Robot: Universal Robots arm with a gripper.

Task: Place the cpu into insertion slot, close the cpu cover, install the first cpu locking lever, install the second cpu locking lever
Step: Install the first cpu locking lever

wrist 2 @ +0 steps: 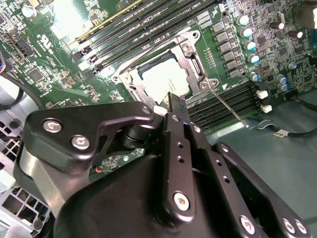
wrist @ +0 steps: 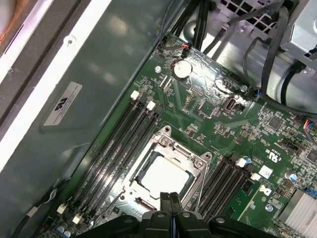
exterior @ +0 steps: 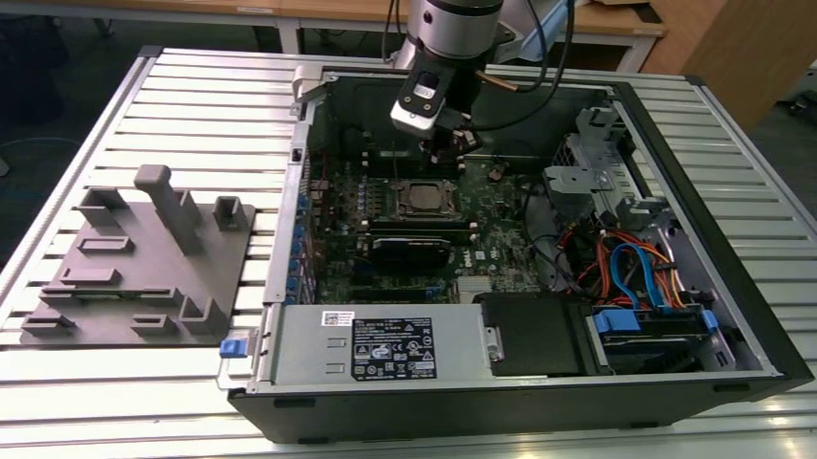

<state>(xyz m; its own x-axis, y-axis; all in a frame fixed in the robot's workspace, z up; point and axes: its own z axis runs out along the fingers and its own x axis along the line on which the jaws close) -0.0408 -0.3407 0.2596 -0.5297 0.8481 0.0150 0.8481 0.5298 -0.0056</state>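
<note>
The cpu (exterior: 420, 199) lies flat in the insertion slot (exterior: 397, 185) on the green board inside the open computer case. In both wrist views its pale metal top (wrist 2: 166, 79) (wrist: 162, 174) shows through the square window of the cpu cover (wrist 2: 192, 55) (wrist: 197, 166), which lies down over it. A thin silver locking lever (wrist 2: 229, 108) sticks out from one corner of the socket, away from the frame. My gripper (exterior: 449, 153) (wrist 2: 176, 102) (wrist: 171, 197) hangs just above the socket's edge, its fingers shut together with nothing between them.
Long black memory slots (wrist 2: 148, 25) (wrist: 114, 144) run along both sides of the socket. The power supply box (exterior: 383, 349) fills the case's near side. A drive cage with coloured cables (exterior: 638, 277) sits at the exterior view's right. A grey fixture plate (exterior: 134, 268) lies outside the case.
</note>
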